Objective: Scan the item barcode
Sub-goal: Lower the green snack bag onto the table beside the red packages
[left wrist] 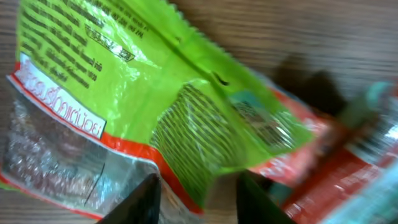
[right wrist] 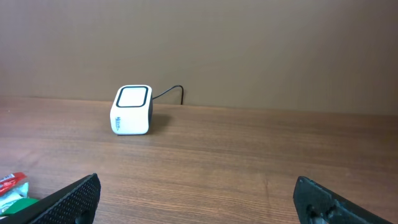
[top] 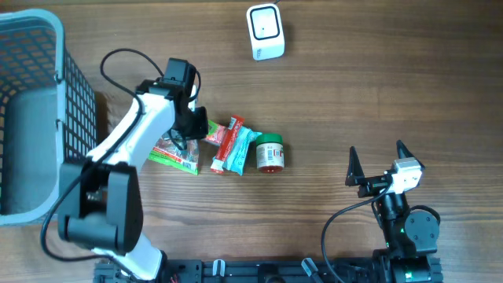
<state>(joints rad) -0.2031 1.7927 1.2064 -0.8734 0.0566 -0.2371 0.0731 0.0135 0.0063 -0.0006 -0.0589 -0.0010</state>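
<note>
Green snack packet (top: 179, 157) lies flat on the wooden table (top: 377, 86), left end of a short row of items, mid-table. Left wrist view fills with it: green film, red-edged clear window, small printed panel near its right end (too blurred to say whether that is the barcode). Overhead shows only a little of the print, the packet half under the arm.

Left gripper (left wrist: 199, 190) sits right over the packet. Its two dark fingertips (left wrist: 146, 199) stand partly apart at the bottom of the wrist view, with the packet's lower edge and a strip of bare wood in the gap. Nothing looks clamped. Overhead hides the jaws under the wrist.

Just right of the packet is a red wrapper (top: 224, 137), then a teal wrapper (top: 241, 149) touching it, then a small jar with green lid (top: 269, 153) on its side. The left wrist view catches the red and teal ones only as blurs.

White barcode scanner (top: 265, 31) stands at the far edge, well apart from the row. Right wrist view shows its cable and the wall behind it (overhead does not).

Right gripper (top: 376, 163) is wide apart and holds nothing, near the table's right front. Grey mesh basket (top: 31, 23) sits at far left, overhead only.
</note>
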